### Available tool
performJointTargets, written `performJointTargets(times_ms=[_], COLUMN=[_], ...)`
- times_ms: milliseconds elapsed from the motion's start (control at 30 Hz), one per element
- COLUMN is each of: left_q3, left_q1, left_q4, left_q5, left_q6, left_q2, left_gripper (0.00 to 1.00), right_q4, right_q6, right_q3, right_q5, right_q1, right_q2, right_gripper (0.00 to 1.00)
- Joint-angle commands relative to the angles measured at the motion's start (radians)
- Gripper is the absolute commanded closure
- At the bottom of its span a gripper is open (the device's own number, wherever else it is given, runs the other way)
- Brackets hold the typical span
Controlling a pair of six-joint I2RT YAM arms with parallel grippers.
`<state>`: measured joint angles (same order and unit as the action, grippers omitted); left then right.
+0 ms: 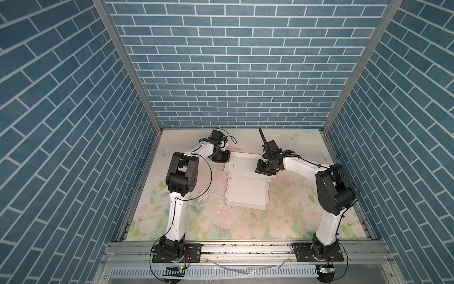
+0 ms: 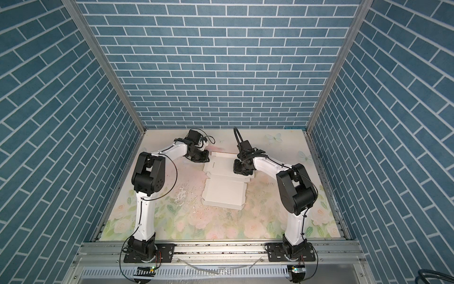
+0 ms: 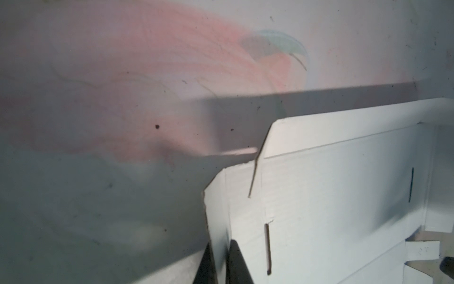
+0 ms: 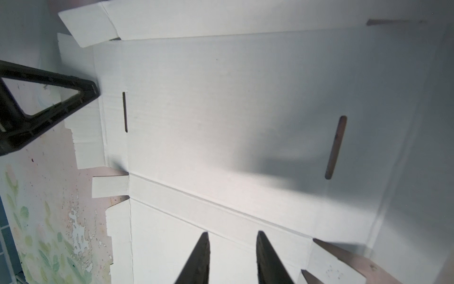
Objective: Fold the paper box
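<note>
The paper box (image 1: pixel 245 191) (image 2: pixel 224 191) lies as a white die-cut sheet in the middle of the table, its far and side flaps partly raised. My left gripper (image 1: pixel 224 159) (image 2: pixel 204 157) is at the sheet's far left corner. In the left wrist view, that gripper (image 3: pixel 221 248) is shut on a raised side flap of the box (image 3: pixel 331 196). My right gripper (image 1: pixel 264 171) (image 4: pixel 232 237) is over the sheet's right part (image 4: pixel 221 110), partly open, with nothing between its fingers. A left finger (image 4: pixel 73 98) shows at the sheet's edge in the right wrist view.
A floral mat (image 1: pixel 282 221) covers the table, with a worn, flaking patch (image 1: pixel 204 196) left of the box. Blue brick-pattern walls (image 1: pixel 233 73) close in three sides. An aluminium rail (image 1: pixel 245 248) carrying both arm bases runs along the front.
</note>
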<state>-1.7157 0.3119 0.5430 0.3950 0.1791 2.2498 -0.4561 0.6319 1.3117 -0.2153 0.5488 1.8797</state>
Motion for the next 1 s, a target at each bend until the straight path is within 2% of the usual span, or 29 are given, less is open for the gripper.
performJointTargets(times_ms=[0,133,300,533,700,967], left_q3=[0.029,0.058,0.137,0.369,0.569,0.836], left_q1=[0.000,-0.001,-0.001,-0.001,0.001,0.054], left_q4=[-0.031,-0.062,-0.130,-0.385,-0.593,-0.914], left_q5=[0.006,0.007,-0.010,-0.094,-0.171,-0.332], left_q6=[0.009,0.024,0.050,0.139,0.201,0.273], left_q2=[-0.012,-0.030,-0.084,-0.246,-0.385,-0.561], left_gripper=[0.91,1.00,1.00,1.00,1.00,1.00], right_q4=[-0.003,-0.005,-0.015,-0.032,-0.019,0.091], right_q6=[0.032,0.035,0.043,0.104,0.229,0.555], right_q3=[-0.014,-0.013,-0.006,0.046,0.086,0.104], right_q5=[-0.009,-0.004,0.003,-0.012,0.002,0.103], right_q1=[-0.001,0.000,-0.001,-0.001,0.002,0.010], right_q2=[-0.002,-0.014,-0.030,-0.054,-0.082,-0.125], right_gripper=[0.67,0.68,0.68,0.64,0.57,0.45])
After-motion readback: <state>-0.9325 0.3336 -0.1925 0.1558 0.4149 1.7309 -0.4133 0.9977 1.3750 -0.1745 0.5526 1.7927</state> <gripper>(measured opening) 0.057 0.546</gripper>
